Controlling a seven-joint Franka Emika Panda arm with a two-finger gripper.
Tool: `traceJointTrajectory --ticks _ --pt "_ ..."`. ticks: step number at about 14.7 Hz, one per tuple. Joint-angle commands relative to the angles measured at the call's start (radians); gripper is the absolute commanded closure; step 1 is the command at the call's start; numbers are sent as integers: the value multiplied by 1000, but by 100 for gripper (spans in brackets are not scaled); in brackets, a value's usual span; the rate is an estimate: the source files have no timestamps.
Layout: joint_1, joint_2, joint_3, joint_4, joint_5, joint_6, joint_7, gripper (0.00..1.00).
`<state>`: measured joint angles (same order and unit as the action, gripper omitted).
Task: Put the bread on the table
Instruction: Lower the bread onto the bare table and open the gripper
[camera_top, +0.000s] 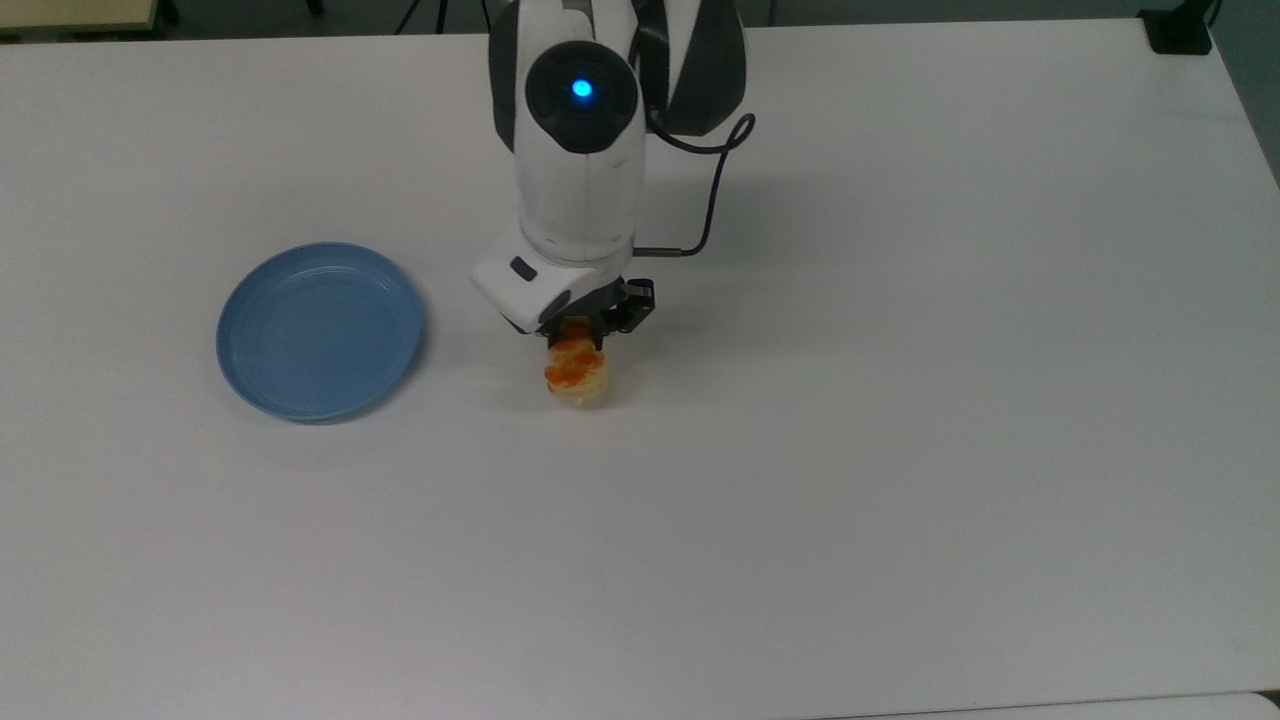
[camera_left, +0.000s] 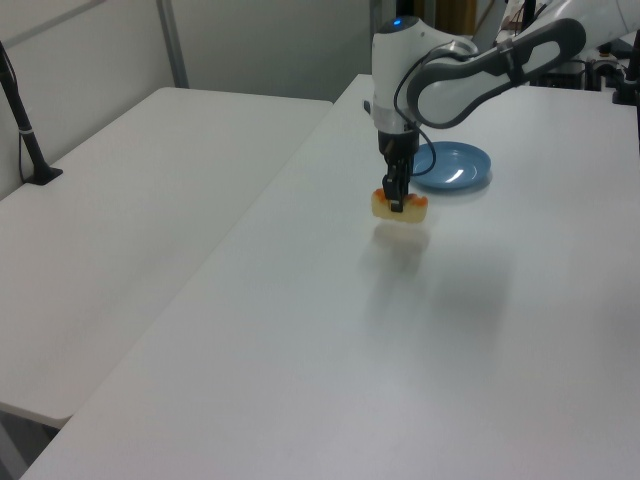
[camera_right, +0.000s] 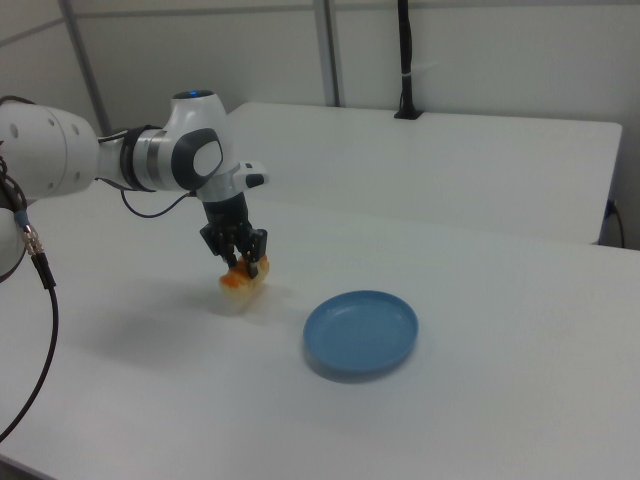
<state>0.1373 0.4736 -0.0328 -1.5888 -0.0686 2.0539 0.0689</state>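
Bread (camera_top: 576, 376) gripped in end effector (camera_top: 588, 335), held just above table (camera_top: 900, 400), well clear of blue plate (camera_top: 300, 385). Transfer step. Next: lower to contact, then release.

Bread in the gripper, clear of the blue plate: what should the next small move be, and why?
Probably lower it straight down, then open the jaws. The gripper holds the bread off the blue plate, over bare table. In the left view a shadow lies below the bread, which suggests it hangs above the surface, so releasing now might drop it.
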Motion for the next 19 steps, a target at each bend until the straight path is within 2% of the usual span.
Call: traceJointTrajectory --ticks 1,3,11,16,19 --pt "50 3 -7 -10 -23 -9 55 57" --pt "100 3 -7 -10 -25 -9 118 53" --pt "352 3 -2 -5 -25 -9 354 54" --pt "439 31 -1 18 -25 43 475 54" --pt "464 65 -2 30 -28 52 479 53"
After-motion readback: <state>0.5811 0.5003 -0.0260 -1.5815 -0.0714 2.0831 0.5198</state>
